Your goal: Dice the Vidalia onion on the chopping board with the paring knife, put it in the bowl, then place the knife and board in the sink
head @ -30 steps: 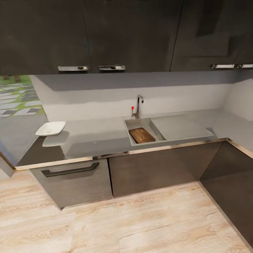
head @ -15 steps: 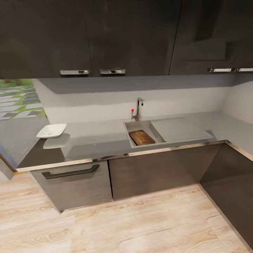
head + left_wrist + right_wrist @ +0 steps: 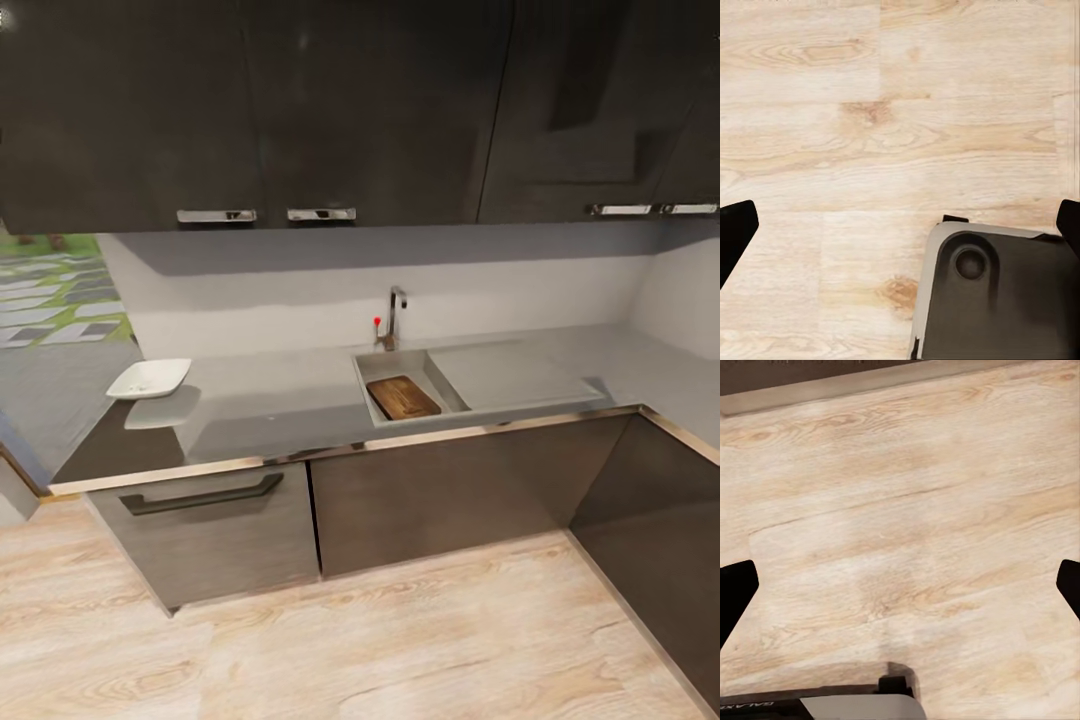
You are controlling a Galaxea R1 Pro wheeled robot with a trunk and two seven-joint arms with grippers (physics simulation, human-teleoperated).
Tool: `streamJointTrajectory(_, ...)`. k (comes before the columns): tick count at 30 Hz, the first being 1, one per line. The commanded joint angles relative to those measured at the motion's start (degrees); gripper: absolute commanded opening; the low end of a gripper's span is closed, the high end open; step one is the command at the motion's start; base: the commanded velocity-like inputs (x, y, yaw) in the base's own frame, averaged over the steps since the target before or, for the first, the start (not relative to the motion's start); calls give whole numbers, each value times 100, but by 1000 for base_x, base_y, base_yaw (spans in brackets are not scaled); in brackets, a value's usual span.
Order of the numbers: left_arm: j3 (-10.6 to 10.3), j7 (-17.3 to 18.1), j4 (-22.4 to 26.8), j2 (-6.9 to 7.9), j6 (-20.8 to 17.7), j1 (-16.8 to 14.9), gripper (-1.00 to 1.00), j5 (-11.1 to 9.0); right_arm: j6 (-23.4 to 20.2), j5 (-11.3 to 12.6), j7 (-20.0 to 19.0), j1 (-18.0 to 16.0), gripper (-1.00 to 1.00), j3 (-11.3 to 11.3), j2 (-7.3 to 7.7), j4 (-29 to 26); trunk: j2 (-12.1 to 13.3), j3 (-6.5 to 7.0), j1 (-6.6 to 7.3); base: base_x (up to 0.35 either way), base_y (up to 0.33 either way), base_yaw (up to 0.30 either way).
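Camera shifted — chopping board point(image 3: 403, 397) unmoved in sink point(image 3: 500, 375).

Head camera high, facing countertop point(image 3: 280, 400); both wrist cameras floorward point(image 3: 915, 532).

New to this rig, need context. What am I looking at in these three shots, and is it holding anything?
It's a simulated wheeled robot with two arms. The head camera looks at a kitchen: a chopping board lies in the sink, and a white bowl sits on the countertop. The other two cameras ride on the wrists and point down at the wooden floor. The dark tips at the frame edges are the fingers of the left gripper and right gripper, spread wide, holding nothing.
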State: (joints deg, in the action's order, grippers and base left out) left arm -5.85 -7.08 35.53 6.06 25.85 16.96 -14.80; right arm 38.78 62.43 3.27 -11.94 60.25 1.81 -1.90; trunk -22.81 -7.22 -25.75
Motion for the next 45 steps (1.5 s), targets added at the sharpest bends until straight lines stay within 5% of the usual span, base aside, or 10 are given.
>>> streamJointTrajectory(1, -48, -55, 19, -25, 11, 0, 100, -32, 7, 24, 34, -1, 100, 48, 4, -12, -11, -1, -4, 0, 0, 0)
streamJointTrajectory(12, -48, -57, 220, -473, -9, 0, 100, 3, 8, 24, 33, -1, 100, 48, 4, -12, -11, 99, -4, 0, 0, 0)
streamJointTrajectory(45, -30, -66, 178, -360, 7, -2, 100, -14, 7, 24, 52, -1, 100, 48, -23, -12, -11, 295, -4, 0, 0, 98)
